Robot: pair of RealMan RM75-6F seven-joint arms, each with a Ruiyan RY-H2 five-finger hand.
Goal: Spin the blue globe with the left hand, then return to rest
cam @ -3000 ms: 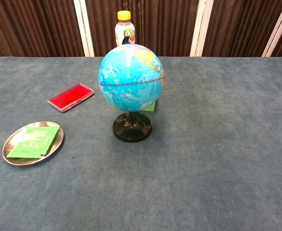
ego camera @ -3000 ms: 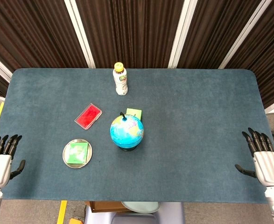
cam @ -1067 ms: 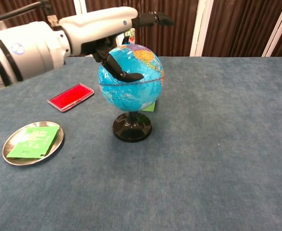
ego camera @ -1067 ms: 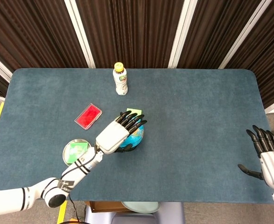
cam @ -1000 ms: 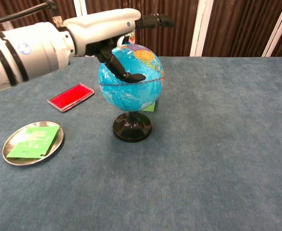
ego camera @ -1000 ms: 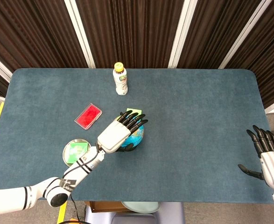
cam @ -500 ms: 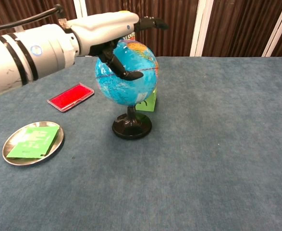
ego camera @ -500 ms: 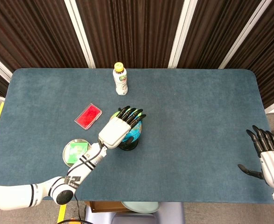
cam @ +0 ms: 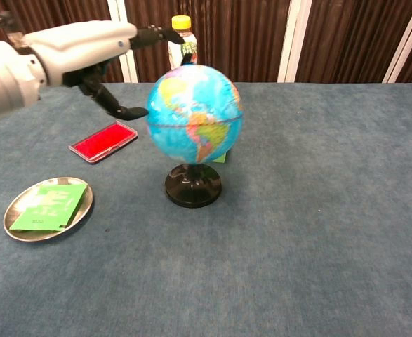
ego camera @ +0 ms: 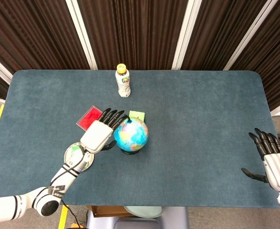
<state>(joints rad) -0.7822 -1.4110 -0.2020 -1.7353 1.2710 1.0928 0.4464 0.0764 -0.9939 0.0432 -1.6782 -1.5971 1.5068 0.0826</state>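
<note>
The blue globe (ego camera: 131,134) (cam: 194,114) stands upright on its black base (cam: 192,185) near the table's middle, showing green and yellow landmasses. My left hand (ego camera: 98,134) (cam: 86,49) hovers just left of the globe with its fingers spread, holding nothing; the thumb tip meets the sphere's left edge in the chest view. My right hand (ego camera: 272,161) hovers open at the table's right front edge, far from the globe.
A yellow-capped bottle (ego camera: 123,81) (cam: 182,41) stands behind the globe. A red flat case (ego camera: 88,118) (cam: 103,140) lies to the left, a metal dish (cam: 48,208) with a green packet sits front left, and a green note (ego camera: 137,115) lies behind the globe's base.
My left hand swept off the globe's top toward the left and now hangs beside it. The globe, tilted half a second ago, stands upright again and shows a different face.
</note>
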